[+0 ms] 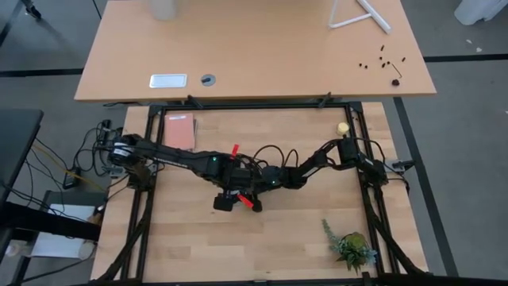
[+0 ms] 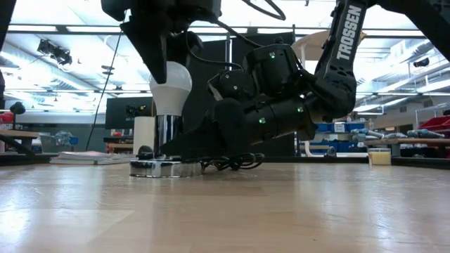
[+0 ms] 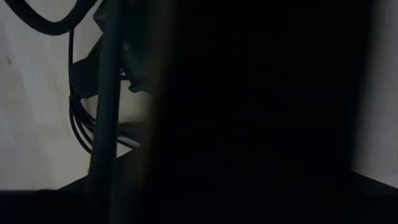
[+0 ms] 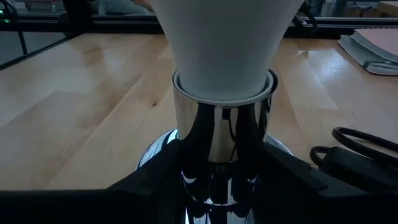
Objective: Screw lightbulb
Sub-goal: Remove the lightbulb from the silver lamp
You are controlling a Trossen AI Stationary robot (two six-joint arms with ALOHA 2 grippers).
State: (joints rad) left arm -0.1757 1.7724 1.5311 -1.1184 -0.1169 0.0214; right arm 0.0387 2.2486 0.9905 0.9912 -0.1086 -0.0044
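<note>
The white lightbulb (image 2: 171, 88) (image 4: 224, 50) stands upright with its screw end down in the chrome socket (image 2: 167, 133) (image 4: 221, 130). The socket rises from a round silver base (image 2: 162, 169) at mid-table. My left gripper (image 2: 172, 62) (image 1: 228, 197) comes down over the bulb's dome, and the bulb's top is hidden behind it. My right gripper (image 4: 221, 186) (image 1: 255, 187) lies low and level at the socket. The left wrist view is almost wholly dark. My left gripper comes from above, pointing down, with one finger (image 2: 156, 49) lying against the left side of the bulb's dome (image 2: 167, 70). The other finger and the bulb's top are hidden by the gripper itself. The bulb stays upright in the socket. My right gripper pinches the chrome socket's stem (image 4: 217, 162) between its two fingers, one on each side. It comes in nearly level from the table's right side, just above the base. The socket stands upright with its base on the table.
A black cord (image 4: 360, 155) (image 2: 228, 163) coils on the table beside the base. A pink notebook (image 1: 179, 131) lies far left, a short yellow cylinder (image 1: 343, 127) far right, and a small plant (image 1: 349, 246) near right. The rest of the near half of the table is bare wood.
</note>
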